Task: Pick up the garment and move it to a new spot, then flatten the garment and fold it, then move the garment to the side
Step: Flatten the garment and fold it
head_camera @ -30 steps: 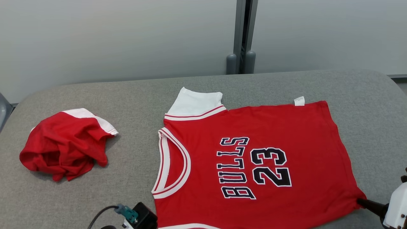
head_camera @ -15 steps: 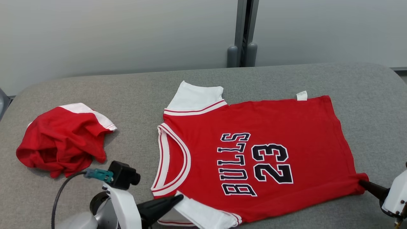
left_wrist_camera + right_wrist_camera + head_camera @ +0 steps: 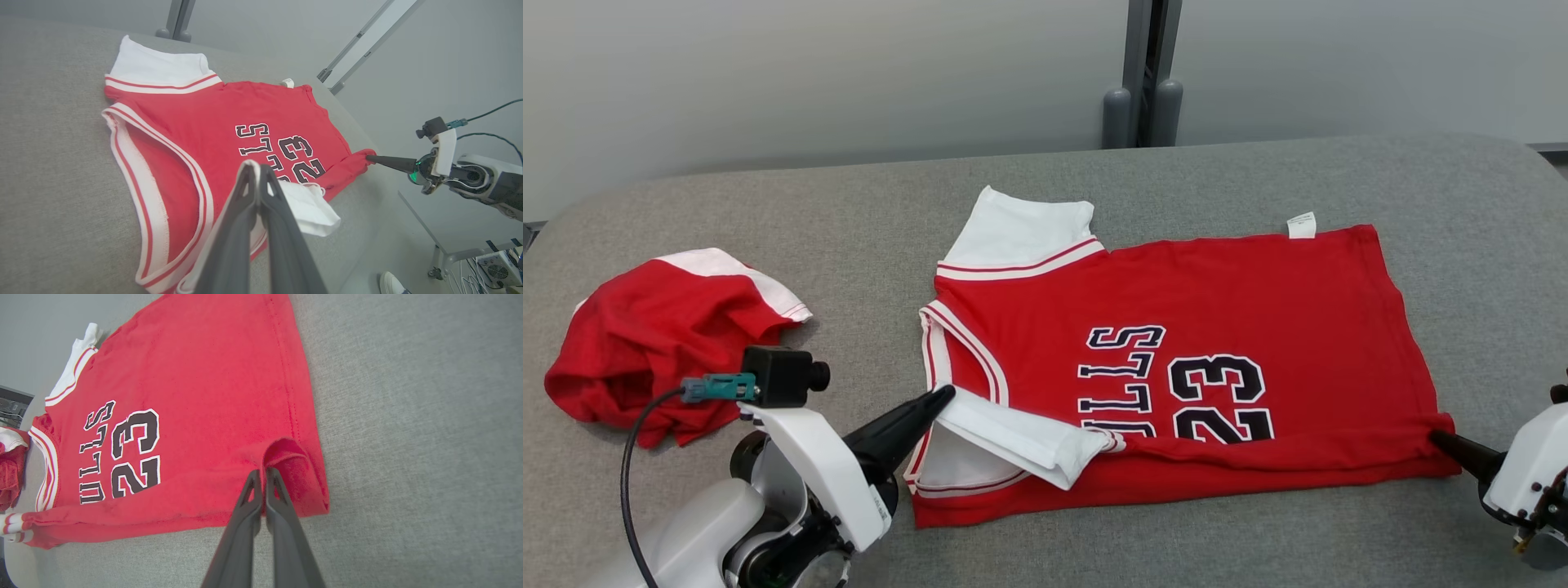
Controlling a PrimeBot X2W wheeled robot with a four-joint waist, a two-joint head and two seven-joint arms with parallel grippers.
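Head view: red jersey lies flat at centre-right of frame. Left gripper is clenched on its white sleeve, right gripper on the hem corner (lower right). Probably flattening done, 1st fold approx. halfway; rest of folding & moving aside remain.

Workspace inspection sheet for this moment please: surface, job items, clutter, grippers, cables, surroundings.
surface: grey fabric-covered table with rounded corners.
job's things: red jersey lies spread out, its near edge folded up over the lower part of the print; white sleeve turned onto the red front.
clutter: crumpled garment, red and white, at the table's left, apart from the jersey.
grippers: left gripper shut on the jersey at the white sleeve; right gripper shut on the jersey's hem corner.
cables: black cable with teal plug at the left wrist camera.
surroundings: grey wall panels and a post behind the table; a shoe on the floor.
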